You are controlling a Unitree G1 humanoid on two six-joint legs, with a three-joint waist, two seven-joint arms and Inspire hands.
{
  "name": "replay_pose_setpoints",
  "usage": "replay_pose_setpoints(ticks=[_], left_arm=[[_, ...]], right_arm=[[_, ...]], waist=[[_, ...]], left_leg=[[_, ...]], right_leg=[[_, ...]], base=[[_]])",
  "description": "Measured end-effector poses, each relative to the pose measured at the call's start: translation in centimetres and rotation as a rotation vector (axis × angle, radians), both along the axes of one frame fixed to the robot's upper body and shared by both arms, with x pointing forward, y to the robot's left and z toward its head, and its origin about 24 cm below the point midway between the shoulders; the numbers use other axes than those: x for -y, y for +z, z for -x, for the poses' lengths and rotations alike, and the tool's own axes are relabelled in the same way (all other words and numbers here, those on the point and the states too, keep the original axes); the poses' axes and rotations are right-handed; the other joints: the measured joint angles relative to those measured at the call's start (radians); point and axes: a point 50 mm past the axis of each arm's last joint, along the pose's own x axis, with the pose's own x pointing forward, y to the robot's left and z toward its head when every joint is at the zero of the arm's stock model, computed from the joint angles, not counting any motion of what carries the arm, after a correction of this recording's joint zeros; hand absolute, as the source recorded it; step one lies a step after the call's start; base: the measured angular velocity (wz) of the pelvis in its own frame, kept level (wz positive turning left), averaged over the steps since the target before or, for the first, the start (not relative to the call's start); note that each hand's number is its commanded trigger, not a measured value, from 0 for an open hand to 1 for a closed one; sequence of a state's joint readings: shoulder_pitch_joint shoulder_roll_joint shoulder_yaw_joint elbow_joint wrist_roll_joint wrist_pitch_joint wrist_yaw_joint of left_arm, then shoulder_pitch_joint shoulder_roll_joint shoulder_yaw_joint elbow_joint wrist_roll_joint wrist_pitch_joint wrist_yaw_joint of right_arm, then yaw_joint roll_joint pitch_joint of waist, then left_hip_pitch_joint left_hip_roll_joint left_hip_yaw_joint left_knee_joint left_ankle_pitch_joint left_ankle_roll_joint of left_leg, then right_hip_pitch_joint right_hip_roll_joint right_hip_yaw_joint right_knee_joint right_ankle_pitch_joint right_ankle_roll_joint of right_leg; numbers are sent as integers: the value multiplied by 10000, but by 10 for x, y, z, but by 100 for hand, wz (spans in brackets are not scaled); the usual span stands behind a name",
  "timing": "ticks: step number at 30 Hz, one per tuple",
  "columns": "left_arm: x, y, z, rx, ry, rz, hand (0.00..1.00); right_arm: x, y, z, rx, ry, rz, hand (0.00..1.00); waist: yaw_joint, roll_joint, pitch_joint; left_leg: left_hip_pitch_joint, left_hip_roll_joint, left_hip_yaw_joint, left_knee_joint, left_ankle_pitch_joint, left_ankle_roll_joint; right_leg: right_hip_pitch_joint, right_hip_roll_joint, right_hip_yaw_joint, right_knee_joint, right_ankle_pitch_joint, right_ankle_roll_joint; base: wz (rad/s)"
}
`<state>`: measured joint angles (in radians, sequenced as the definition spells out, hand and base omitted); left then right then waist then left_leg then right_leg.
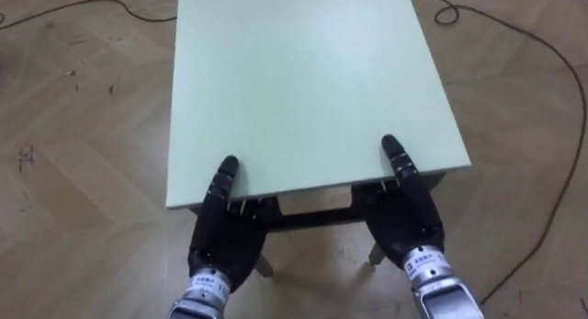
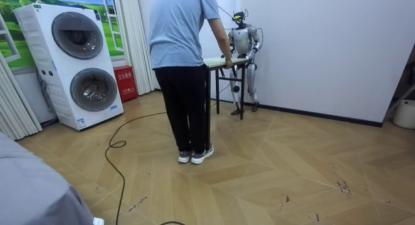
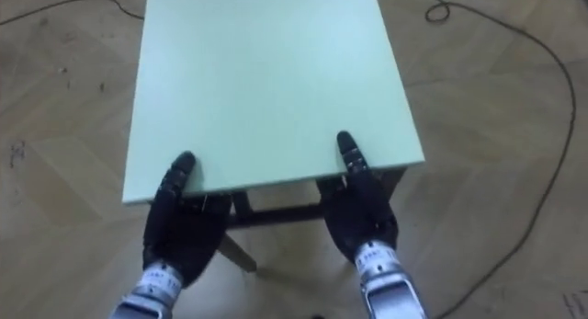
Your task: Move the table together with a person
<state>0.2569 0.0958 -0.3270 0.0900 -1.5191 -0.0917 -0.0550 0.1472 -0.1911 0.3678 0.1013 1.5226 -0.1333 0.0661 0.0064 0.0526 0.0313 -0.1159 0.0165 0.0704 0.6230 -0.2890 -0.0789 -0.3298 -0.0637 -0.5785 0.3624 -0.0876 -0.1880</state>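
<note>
Both hands clamp the near edge of the pale green table [image 1: 303, 80], thumbs on top and fingers beneath: the left hand [image 1: 220, 241] by its left corner, the right hand [image 1: 404, 218] by its right corner. A person [image 2: 185, 69] stands at the table's far edge, on the wooden floor [image 2: 292, 166].

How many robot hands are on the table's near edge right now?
2. The left hand clamps the table at its near edge by the left corner, thumb on top; the right hand does likewise by the right corner.

1 table [image 1: 312, 71], 1 pers [image 2: 181, 37], 2 hands [image 1: 225, 234] [image 1: 404, 213]
</note>
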Motion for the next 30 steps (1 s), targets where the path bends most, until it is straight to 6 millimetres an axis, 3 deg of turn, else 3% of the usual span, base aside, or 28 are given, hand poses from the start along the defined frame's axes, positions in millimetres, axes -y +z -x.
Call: replay_pose_setpoints(ticks=[1,2,3,4,5,6,7,9,10,11,12,13,14,15,16,17,18,19,21,26,30], left_arm=[[-1,-3,4,-156,10,19,100],[-1,-3,6,-206,29,23,100],[-1,-4,7,-249,11,11,100],[-1,-5,7,-279,-21,-1,100],[-1,-5,7,-303,-35,-23,100],[-1,-5,8,-356,-128,-106,100],[-1,-6,8,-378,-173,-162,100],[0,-5,6,-378,-468,-460,100],[1,-4,4,-345,-620,-573,100],[2,-2,1,-189,-835,-895,100],[2,1,-1,11,-935,-1240,100],[1,1,-2,59,-928,-1352,100],[0,2,-3,103,-921,-1506,100],[0,2,-4,58,-912,-1499,100],[1,3,-6,119,-923,-1484,100],[5,7,-8,334,-973,-1502,100],[1,5,-6,182,-908,-1682,100],[1,5,-6,90,-938,-1738,100],[2,5,-5,113,-917,-1739,100],[3,9,-3,245,-720,-1535,100],[4,8,-2,173,-718,-1380,100]], right_arm=[[0,-3,3,-166,76,15,100],[0,-4,5,-224,110,0,100],[0,-6,6,-313,118,-30,100],[0,-7,8,-373,94,-49,100],[0,-8,9,-422,73,-70,100],[1,-10,13,-551,-24,-136,100],[1,-11,15,-615,-57,-170,100],[4,-15,22,-798,-299,-294,100],[5,-17,25,-816,-468,-419,100],[5,-20,30,-873,-769,-752,100],[4,-21,33,-911,-949,-997,100],[3,-21,33,-949,-948,-1065,100],[2,-22,34,-997,-907,-1106,100],[2,-22,34,-1018,-962,-1168,100],[2,-21,33,-972,-1006,-1219,100],[6,-17,30,-817,-986,-1133,100],[3,-20,30,-1127,-977,-1215,100],[4,-21,34,-1209,-956,-1148,100],[7,-20,35,-1151,-912,-979,100],[7,-13,24,-769,-794,-841,100],[10,-12,23,-676,-858,-686,100]], waist=[[-141,-23,-21],[-271,-19,-24],[-455,-19,-29],[-545,-28,-32],[-582,-62,-50],[-744,-192,-128],[-814,-255,-168],[-841,-379,-172],[-839,-456,-172],[-805,-653,-184],[-695,-678,-191],[-619,-672,-193],[-362,-671,-172],[-11,-811,-134],[-7,-672,-163],[25,-212,-111],[93,-401,-92],[8,-384,-91],[147,-389,-137],[418,-384,-151],[409,-421,-158]], left_leg=[[182,-96,109,-237,154,204],[225,-111,114,-310,230,251],[280,-141,103,-462,402,404],[335,-175,63,-628,560,539],[359,-191,61,-719,639,556],[374,-278,63,-863,802,639],[384,-307,73,-898,842,651],[360,-266,155,-887,867,659],[349,-261,161,-898,868,658],[294,-245,230,-962,886,674],[229,-101,395,-884,1250,649],[178,-126,448,-645,1273,510],[-350,-175,582,570,1508,172],[-1127,-19,533,1165,780,478],[-1320,367,433,543,381,499],[-1512,1352,221,-630,93,675],[-1505,1222,986,-434,-182,963],[-1341,1228,1272,-609,-107,1108],[-1028,1068,1593,-1336,207,1176],[-806,454,1412,-2350,786,1087],[-624,382,901,-2785,1082,842]], right_leg=[[96,-149,26,3,161,258],[134,-209,62,2,271,438],[161,-273,401,-3,539,901],[160,-272,1073,-24,835,1339],[160,-295,1446,-32,957,1477],[159,-401,2162,-34,1087,1560],[159,-424,2556,-40,1150,1573],[185,-449,3998,-41,1626,1578],[180,-487,4312,-43,1731,1594],[132,-594,4724,-48,1945,1734],[41,-527,4831,-61,2266,1865],[58,-444,4788,-154,2423,1847],[365,-508,4797,-682,2642,1795],[645,-691,5233,-1222,2655,1823],[598,-575,5194,-1224,2622,1895],[475,-215,4968,-767,2001,2482],[420,-658,4840,311,709,2605],[727,-799,4455,1066,-95,2633],[1280,-860,4201,1182,-619,2741],[2719,-754,3814,-851,-761,2777],[3022,-656,3258,-1071,-856,2743]], base=[[9],[23],[30],[32],[44],[47],[50],[46],[69],[58],[37],[-12],[-51],[-50],[-37],[-15],[19],[30],[11],[5],[39]])
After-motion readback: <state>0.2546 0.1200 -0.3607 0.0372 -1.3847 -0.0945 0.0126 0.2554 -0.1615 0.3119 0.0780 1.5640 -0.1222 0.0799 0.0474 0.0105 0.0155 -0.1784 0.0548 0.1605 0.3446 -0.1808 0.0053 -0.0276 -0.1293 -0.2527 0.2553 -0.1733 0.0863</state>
